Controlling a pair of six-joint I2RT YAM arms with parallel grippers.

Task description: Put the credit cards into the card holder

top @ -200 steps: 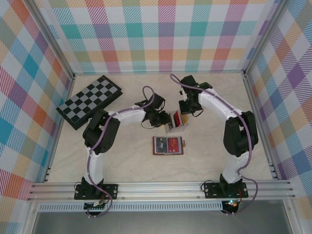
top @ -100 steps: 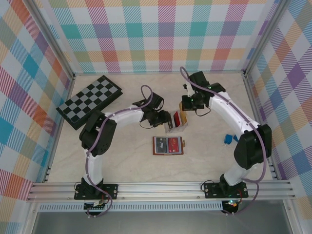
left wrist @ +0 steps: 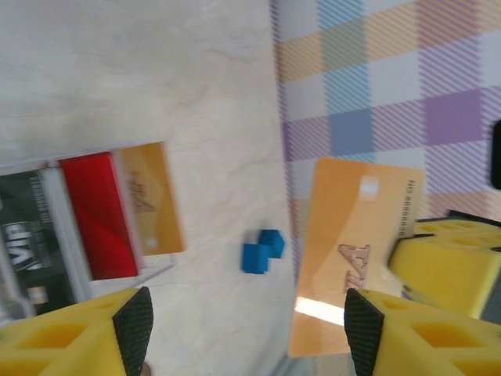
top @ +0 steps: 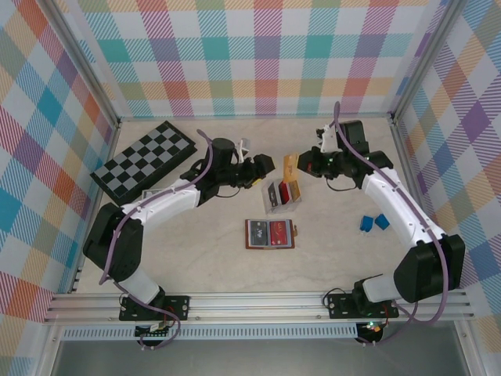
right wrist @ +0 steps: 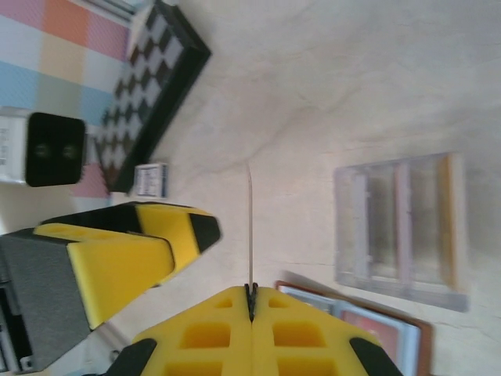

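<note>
Card holder (top: 270, 233) is lying mid-table, tray (top: 267, 205) sitting just behind it, cards (top: 283, 192) standing in the tray. Chessboard (top: 145, 164) is lying back left, pack (right wrist: 149, 180) sitting just beside it. Two cubes (top: 365, 224) are sitting side by side, right of the holder. One card (top: 290, 165) is hanging behind the tray, pinched in right gripper (top: 296, 166), left gripper (top: 262, 166) hovering to its left.

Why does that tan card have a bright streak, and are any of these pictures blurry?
Left wrist view: light glares off the tan card as a white band near its lower end; the yellow fingertips up close look soft. Right wrist view: the clear tray is slightly blurred. Top view: even light, faint shadows.
</note>
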